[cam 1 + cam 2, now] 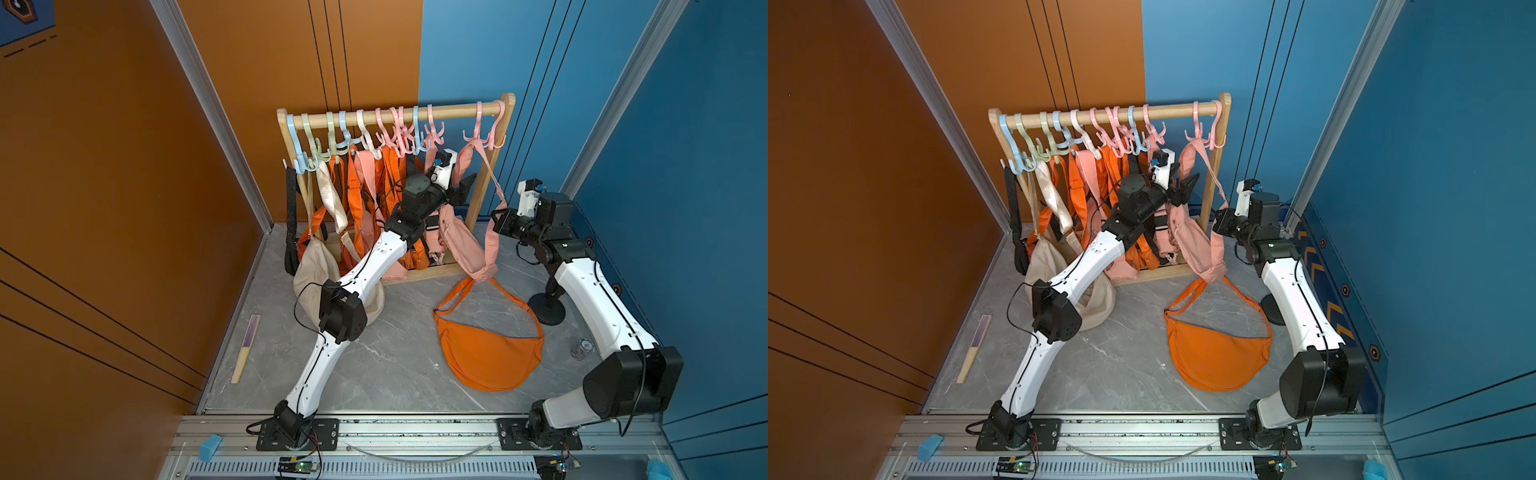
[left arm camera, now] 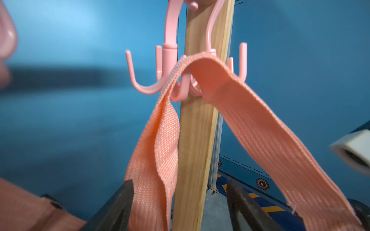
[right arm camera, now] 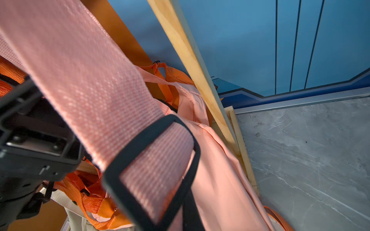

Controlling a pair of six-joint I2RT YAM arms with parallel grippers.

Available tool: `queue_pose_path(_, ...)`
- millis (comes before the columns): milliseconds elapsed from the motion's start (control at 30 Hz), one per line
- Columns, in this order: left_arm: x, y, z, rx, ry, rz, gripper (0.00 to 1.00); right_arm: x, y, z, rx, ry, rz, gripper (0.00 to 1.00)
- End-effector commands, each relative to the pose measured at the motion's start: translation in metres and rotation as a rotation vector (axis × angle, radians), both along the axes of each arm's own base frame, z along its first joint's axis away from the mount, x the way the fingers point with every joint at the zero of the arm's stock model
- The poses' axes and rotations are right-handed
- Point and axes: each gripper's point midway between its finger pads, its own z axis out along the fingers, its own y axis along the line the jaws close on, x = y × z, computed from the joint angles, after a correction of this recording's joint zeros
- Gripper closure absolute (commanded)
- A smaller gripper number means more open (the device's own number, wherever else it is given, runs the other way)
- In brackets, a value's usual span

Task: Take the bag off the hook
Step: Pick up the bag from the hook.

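A pink bag (image 1: 461, 245) hangs at the right end of the wooden rack. Its pink strap (image 1: 473, 145) (image 2: 250, 120) loops over a pink multi-prong hook (image 1: 478, 133) (image 2: 170, 60). My left gripper (image 1: 467, 185) (image 1: 1190, 183) (image 2: 180, 184) is raised just below the hook. It stands open, with one leg of the strap (image 2: 154, 150) against one finger and a wide gap to the other. My right gripper (image 1: 496, 218) (image 1: 1219, 218) is shut on the strap's other leg, lower down near the black buckle (image 3: 152, 160).
The rack's wooden post (image 2: 198, 130) stands right behind the strap. Several orange, pink and beige bags (image 1: 374, 199) hang further left on the rail. An orange bag (image 1: 490, 353) lies on the grey table, with a black stand base (image 1: 550, 309) beside it. A folded fan (image 1: 247, 349) lies at the left.
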Motion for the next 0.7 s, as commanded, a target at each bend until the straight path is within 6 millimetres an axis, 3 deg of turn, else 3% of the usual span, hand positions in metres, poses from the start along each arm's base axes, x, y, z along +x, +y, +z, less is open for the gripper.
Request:
queue_pose_path(0,-0.011,0.001,0.032,-0.059,-0.128,0.007,0.3,-0.007,0.001,0.002,-0.009,-0.002,0.012,1.0)
queue_pose_path(167,-0.007,-0.003,0.025,-0.068,-0.138,0.016,0.39,-0.009,0.002,0.007,-0.001,-0.009,0.017,1.0)
queue_pose_path(333,-0.005,-0.007,0.019,-0.072,-0.146,0.028,0.41,-0.012,0.003,0.007,-0.002,-0.011,0.021,1.0)
queue_pose_path(433,-0.004,-0.007,0.018,-0.073,-0.151,0.031,0.55,-0.013,0.003,0.006,-0.002,-0.007,0.02,1.0)
queue_pose_path(533,-0.005,-0.007,0.02,-0.072,-0.154,0.034,0.87,-0.014,0.003,0.006,-0.003,-0.007,0.019,1.0)
queue_pose_path(667,-0.007,-0.005,0.024,-0.068,-0.157,0.035,0.95,-0.014,0.005,0.007,0.0,-0.008,0.022,1.0)
